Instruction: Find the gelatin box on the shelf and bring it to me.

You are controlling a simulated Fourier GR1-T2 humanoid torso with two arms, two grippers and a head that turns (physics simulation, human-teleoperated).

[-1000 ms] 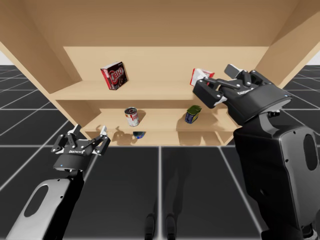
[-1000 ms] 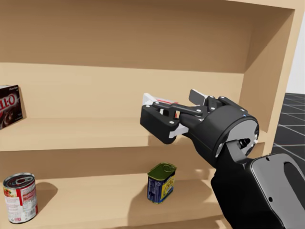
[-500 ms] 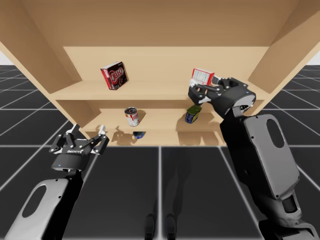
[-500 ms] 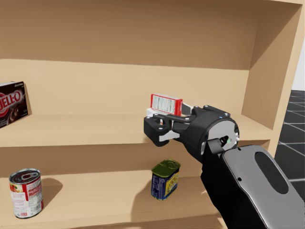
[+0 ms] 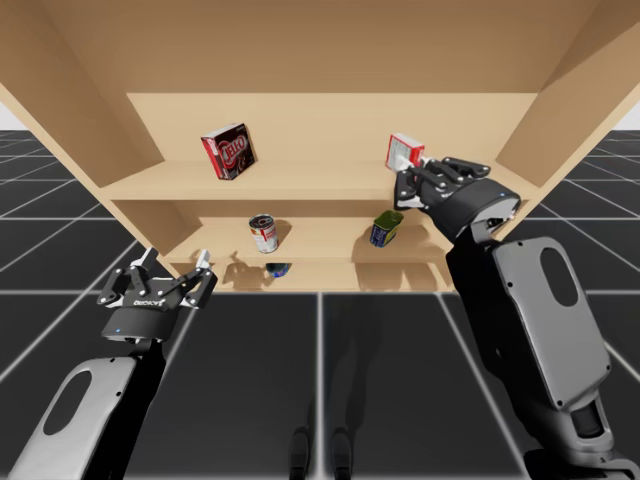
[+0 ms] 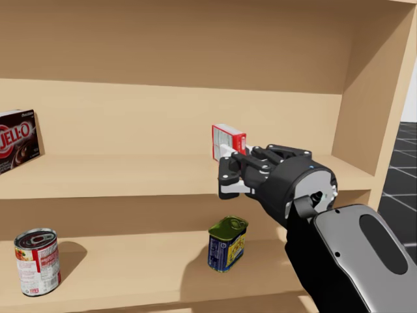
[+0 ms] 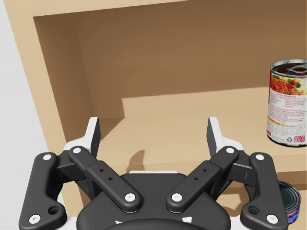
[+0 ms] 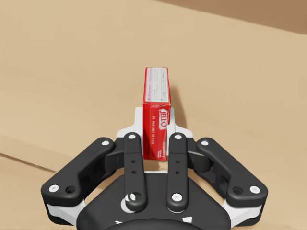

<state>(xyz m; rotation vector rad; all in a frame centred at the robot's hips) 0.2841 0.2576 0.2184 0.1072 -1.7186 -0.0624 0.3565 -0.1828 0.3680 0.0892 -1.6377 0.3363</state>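
1. My right gripper (image 8: 156,138) is clamped on the red gelatin box (image 8: 157,91), upright at the upper shelf (image 5: 300,182), at 2 o'clock from the red-and-white can (image 5: 263,233).
2. My left gripper (image 7: 153,134) gapes wide, empty.

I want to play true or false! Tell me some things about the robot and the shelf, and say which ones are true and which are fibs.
1. The right gripper has its jaws shut on the small red box. True.
2. The left gripper holds the round red can. False: its jaws are open with nothing between them, and the can stands apart from it.
3. The blue tin stands lower than the small red box. True.
4. The dark red box sits on the bottom shelf. False: it sits on the upper shelf.
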